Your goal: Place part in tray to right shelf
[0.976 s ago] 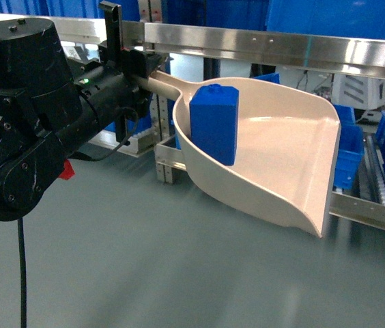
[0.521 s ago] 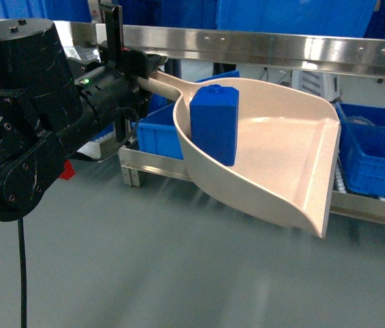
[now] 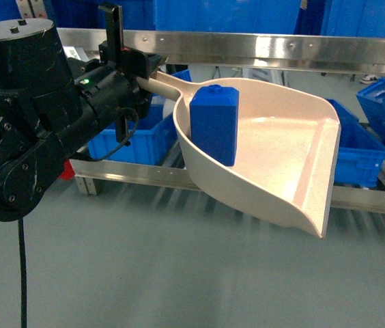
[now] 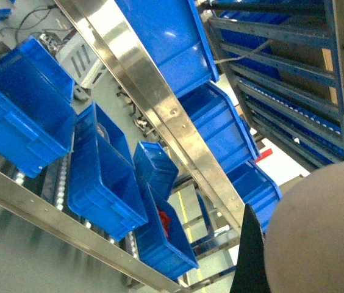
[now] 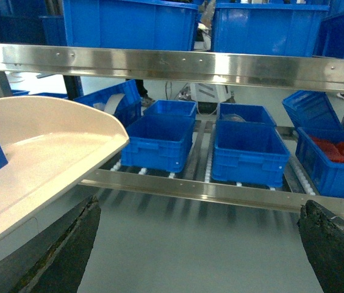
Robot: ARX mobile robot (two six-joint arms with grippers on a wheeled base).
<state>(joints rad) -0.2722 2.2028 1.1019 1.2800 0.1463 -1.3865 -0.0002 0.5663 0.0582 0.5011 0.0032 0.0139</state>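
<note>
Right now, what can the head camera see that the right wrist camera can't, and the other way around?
Only the head view shows the left gripper clamped on the tray's handle, the black arm behind it, and the whole blue part standing in the tray.

Only the right wrist view shows the right gripper open, its dark fingers at the bottom corners, and a bin of red pieces.

Both show the tray, some of the part, the steel shelf rail and blue bins on white rollers.

Blue part (image 3: 214,124) upright in beige tray (image 3: 295,164)
</note>
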